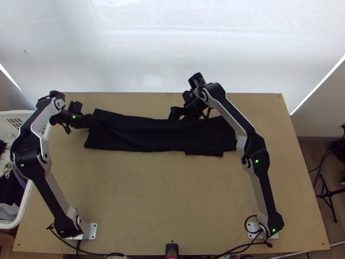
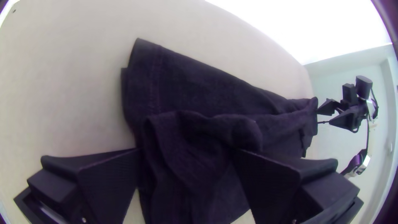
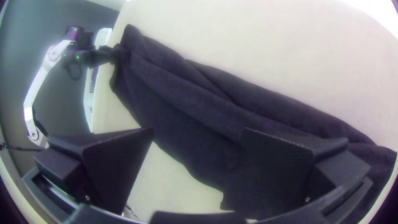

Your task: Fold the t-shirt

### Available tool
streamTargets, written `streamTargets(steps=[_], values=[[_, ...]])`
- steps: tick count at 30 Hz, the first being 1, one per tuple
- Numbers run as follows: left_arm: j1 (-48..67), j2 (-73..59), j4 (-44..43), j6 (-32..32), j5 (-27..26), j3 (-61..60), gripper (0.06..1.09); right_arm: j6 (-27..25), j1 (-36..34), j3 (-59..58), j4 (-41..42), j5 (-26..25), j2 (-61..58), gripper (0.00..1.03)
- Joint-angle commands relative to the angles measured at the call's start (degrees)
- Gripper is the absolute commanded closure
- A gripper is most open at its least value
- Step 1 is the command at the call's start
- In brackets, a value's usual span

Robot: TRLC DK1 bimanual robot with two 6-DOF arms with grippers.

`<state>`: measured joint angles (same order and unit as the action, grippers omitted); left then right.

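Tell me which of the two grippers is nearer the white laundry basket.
The left gripper. It is at the end of the black shirt nearest the basket; the right gripper is farther along, near the middle of the shirt's far edge.

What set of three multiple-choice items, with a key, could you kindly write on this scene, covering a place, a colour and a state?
1. Where is the white basket?
A) Beyond the table's far edge
B) Beside the table, on the left arm's side
C) Beside the table, on the right arm's side

2. What colour is the t-shirt?
A) Black
B) Yellow
C) Red

3. How is the right gripper?
A) Shut, fingertips touching
B) Shut on the basket
C) Open

Key:
1. B: the top view shows it past the table's left edge, near the left arm.
2. A: the cloth lying across the table looks black from above.
3. C: its two fingers stand wide apart in the right wrist view.
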<state>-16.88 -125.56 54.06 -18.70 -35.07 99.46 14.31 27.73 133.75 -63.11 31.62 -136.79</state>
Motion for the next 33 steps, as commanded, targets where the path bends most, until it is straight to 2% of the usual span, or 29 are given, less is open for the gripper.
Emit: streamTargets(steps=[1,10,12,13,14,16,19,24,33], values=[[2.56,-1.97,0.43,0.24,-0.7,0.91,0.1,-0.33,-0.3,0.28,0.09,0.02,0.21,0.03],[6.07,-1.8,2.98,0.42,-0.88,0.74,0.11,-0.33,-0.74,0.63,0.8,0.02,0.03,0.03],[6.51,-1.62,3.33,1.03,-0.88,0.56,0.23,-0.33,-0.83,0.63,0.8,-0.06,0.03,0.03],[6.6,-1.36,3.15,1.56,-0.88,0.38,0.32,-0.33,-0.92,0.63,0.8,-0.06,0.12,0.03],[6.51,-0.92,2.19,2.44,-0.88,0.12,0.5,-0.33,-1.09,0.63,0.8,-0.06,0.12,0.03],[5.9,0.66,-3.79,6.31,-0.88,-1.2,1.07,-0.33,-1.53,0.63,0.8,-0.06,0.39,0.03],[3.96,2.6,-6.51,8.33,-0.61,-2.25,1.05,-0.33,-2.59,0.54,0.62,0.02,1.0,0.03],[-1.66,6.55,-5.9,8.68,3.34,-2.25,1.05,-0.33,-5.84,-0.78,0.09,0.02,4.08,0.03],[-13.44,10.24,-2.12,-0.29,5.1,-2.6,1.05,-2.09,-13.05,-1.21,-2.63,0.02,9.17,0.03]])
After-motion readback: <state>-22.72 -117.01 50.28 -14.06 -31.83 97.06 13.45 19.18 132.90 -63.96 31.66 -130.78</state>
